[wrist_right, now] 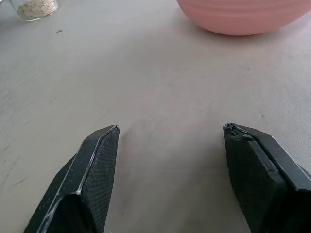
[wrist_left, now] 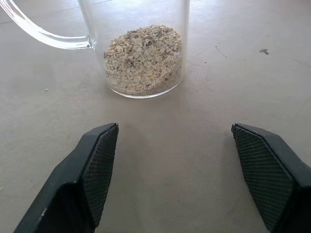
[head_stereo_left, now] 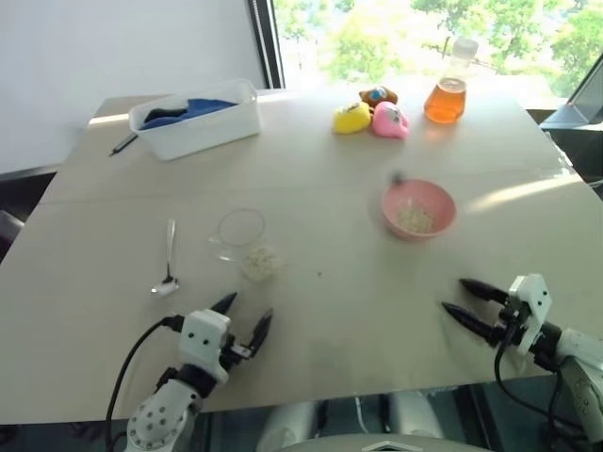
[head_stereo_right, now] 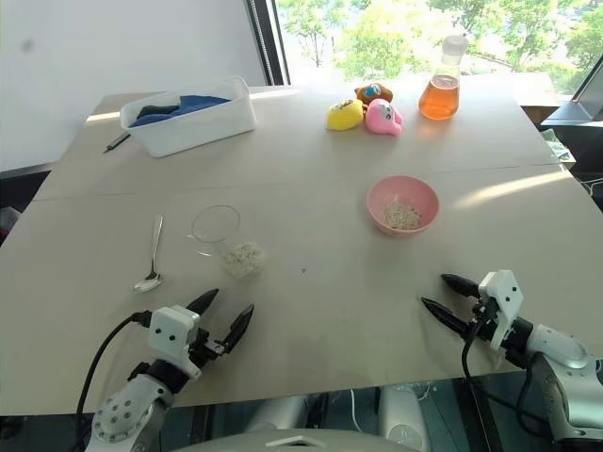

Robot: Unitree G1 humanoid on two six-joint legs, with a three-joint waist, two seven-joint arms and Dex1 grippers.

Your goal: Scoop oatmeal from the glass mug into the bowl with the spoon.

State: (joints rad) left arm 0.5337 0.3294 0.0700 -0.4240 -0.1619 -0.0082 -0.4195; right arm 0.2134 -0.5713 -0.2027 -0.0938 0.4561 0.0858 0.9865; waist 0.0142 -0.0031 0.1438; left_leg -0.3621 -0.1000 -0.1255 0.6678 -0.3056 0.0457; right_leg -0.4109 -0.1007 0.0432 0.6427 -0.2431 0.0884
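Sunlight from the far window (head_stereo_left: 415, 33) streaks the pale beige wooden desk (head_stereo_left: 320, 311) along its far and right edges. A white wall (head_stereo_left: 113, 47) rises beyond its far left corner. Both the left end effector (head_stereo_left: 247, 320) and the right end effector (head_stereo_left: 464, 299) hover wide and empty near the front edge.

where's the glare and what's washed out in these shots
Both eye views: the window behind the flask is blown out, and sunlit streaks cross the table by the tub. Left wrist view: the glass mug and oatmeal are evenly lit.
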